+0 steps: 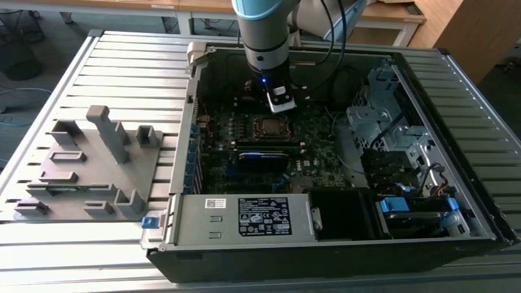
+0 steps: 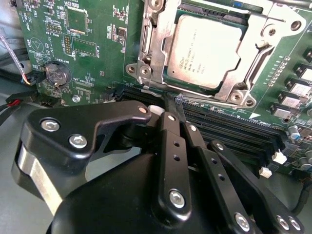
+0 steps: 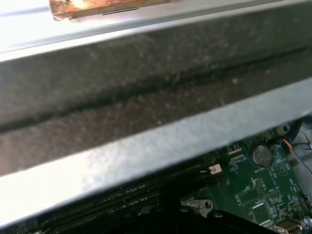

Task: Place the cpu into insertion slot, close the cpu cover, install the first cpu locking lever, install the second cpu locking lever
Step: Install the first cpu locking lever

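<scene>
The gripper (image 2: 174,100) is clenched, its two black fingers (image 2: 168,126) meeting at the tips, and I cannot tell whether anything thin is pinched there. In the second wrist view the tips sit just beside the slot (image 2: 138,69), over the long black memory slots (image 2: 229,126), near the cpu (image 2: 204,48) but not touching it. The cpu lies flat in the slot, silvery face up. The cover (image 2: 155,39) is down around it, so the face shows through the cover's window. A wire lever (image 2: 257,62) runs along one side of the cover; whether it is latched I cannot tell. In the exterior view the gripper (image 1: 281,104) hangs inside the open case (image 1: 326,256), close to the cpu (image 1: 270,126). The case holds the green board (image 1: 244,152), a silver power unit (image 1: 244,217) and metal drive cages (image 1: 382,116). It stands on a slatted table (image 1: 122,55). At the exterior view's left a grey tray (image 1: 89,165) of moulded holders lies beside the case. The cpu face carries dark print, the power unit has a black and white label, and the board (image 2: 97,48) bears small white lettering. A coin battery (image 2: 57,74) sits on the board, also seen in the first wrist view (image 3: 262,156) beyond a grey case wall (image 3: 146,97).
</scene>
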Robot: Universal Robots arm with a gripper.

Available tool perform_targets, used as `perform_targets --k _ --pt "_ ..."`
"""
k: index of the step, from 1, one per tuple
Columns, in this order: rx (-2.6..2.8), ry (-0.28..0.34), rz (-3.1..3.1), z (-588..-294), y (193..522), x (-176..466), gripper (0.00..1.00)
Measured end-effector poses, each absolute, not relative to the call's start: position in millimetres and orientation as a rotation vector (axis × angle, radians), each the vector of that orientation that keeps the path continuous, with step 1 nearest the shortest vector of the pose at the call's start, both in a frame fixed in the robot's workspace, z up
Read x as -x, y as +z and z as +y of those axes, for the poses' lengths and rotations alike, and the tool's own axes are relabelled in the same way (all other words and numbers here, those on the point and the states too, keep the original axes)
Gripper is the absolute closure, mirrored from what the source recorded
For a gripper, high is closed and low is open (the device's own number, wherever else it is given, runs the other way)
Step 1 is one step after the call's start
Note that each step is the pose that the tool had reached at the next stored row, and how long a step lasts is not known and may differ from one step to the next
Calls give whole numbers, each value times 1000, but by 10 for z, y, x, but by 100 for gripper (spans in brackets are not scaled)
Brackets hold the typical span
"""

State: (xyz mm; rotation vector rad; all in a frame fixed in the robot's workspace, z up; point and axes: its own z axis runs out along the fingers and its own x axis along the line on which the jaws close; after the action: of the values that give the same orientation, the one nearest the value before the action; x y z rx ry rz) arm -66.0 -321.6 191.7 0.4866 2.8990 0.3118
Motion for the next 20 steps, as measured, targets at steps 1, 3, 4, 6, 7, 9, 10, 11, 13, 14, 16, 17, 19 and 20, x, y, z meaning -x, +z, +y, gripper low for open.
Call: perform_targets --k 1,3,4,6,7,9,10,11,13,14,16,17,19,20 --pt "-486 309 2899 -3216 1917 660 90" --pt "-486 302 2899 -3216 1917 660 90" --pt "-485 298 2899 -3216 1917 660 90" --pt "-485 294 2899 -3217 1917 660 90" --pt "-484 294 2899 -3217 1917 660 90" --pt "-485 293 2900 -3217 1928 661 90" --pt "-485 294 2899 -3216 1934 661 90" --pt "-485 294 2899 -3216 1943 660 90" --pt "-485 294 2899 -3214 1957 660 90" --pt "-485 294 2899 -3208 1957 661 90" --pt "-485 294 2899 -3189 1958 660 90" --pt "-485 294 2899 -3181 1958 660 90" --pt "-485 294 2899 -3171 1958 660 90" --pt "-485 294 2899 -3171 1958 660 90"
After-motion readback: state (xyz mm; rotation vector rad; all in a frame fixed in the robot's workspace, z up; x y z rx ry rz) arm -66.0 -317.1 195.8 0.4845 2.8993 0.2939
